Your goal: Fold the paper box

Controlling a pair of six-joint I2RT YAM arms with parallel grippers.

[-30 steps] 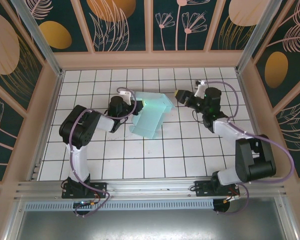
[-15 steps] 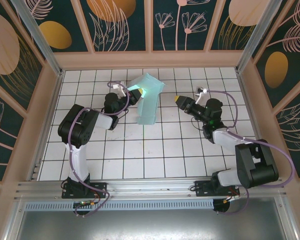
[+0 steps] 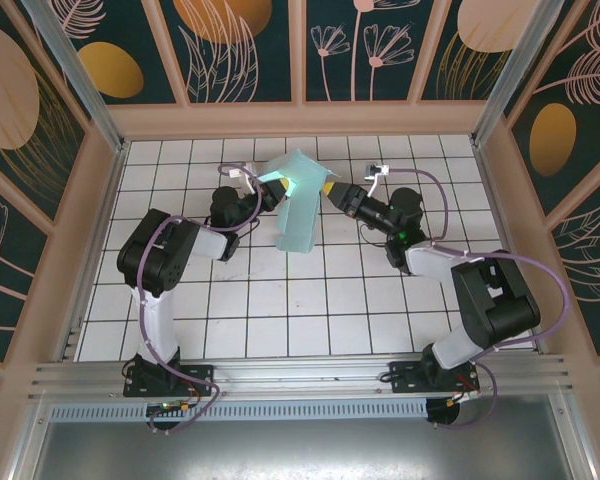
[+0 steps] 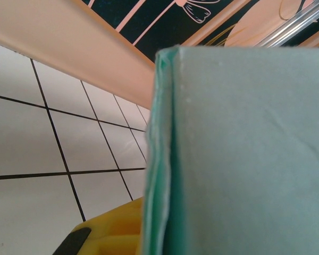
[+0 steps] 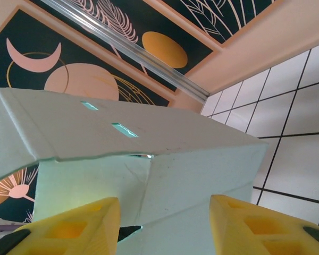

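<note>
The paper box is a pale teal card sheet with folded flaps, held up off the tiles in the back middle of the floor. My left gripper is shut on its left edge. In the left wrist view the card stands edge-on against one yellow finger; the other finger is hidden behind it. From the right, my right gripper reaches the box's upper right flap. Its yellow fingers stand apart, open, with the box's creased face just beyond the tips.
White tiled floor with black grid lines, walled by a pale wooden frame and dark patterned panels. Open tiles lie in front of both arms toward the near rail.
The left gripper lifted the box off the tiles and swung it up toward the back wall. The right gripper moved left, up to the box's right flap, its jaws narrowing slightly.
</note>
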